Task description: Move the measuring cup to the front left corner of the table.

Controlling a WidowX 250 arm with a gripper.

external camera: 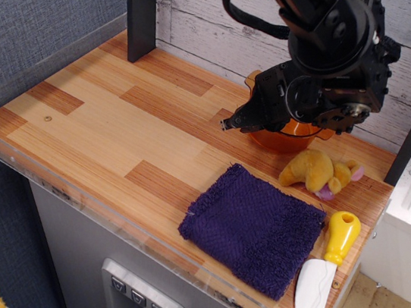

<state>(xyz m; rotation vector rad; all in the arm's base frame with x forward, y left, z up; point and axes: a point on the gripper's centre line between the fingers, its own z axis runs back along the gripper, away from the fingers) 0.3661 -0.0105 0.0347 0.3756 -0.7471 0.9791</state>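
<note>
The measuring cup (282, 139) is translucent amber-orange and sits at the back right of the table (95, 119), near the white plank wall. Most of it is hidden behind the black arm; only its left rim and lower front wall show. My gripper (231, 122) points down and left, with its dark fingertips just in front of the cup's left side. The arm's body hides the jaws, so I cannot tell whether they are open or closed on the cup's wall.
A yellow plush toy (318, 172) lies on its side just right of the cup. A purple towel (255, 227) lies front right, with a yellow-handled white knife (324, 272) beside it. A black post (140, 8) stands at the back left. A clear acrylic rim (105, 213) edges the front.
</note>
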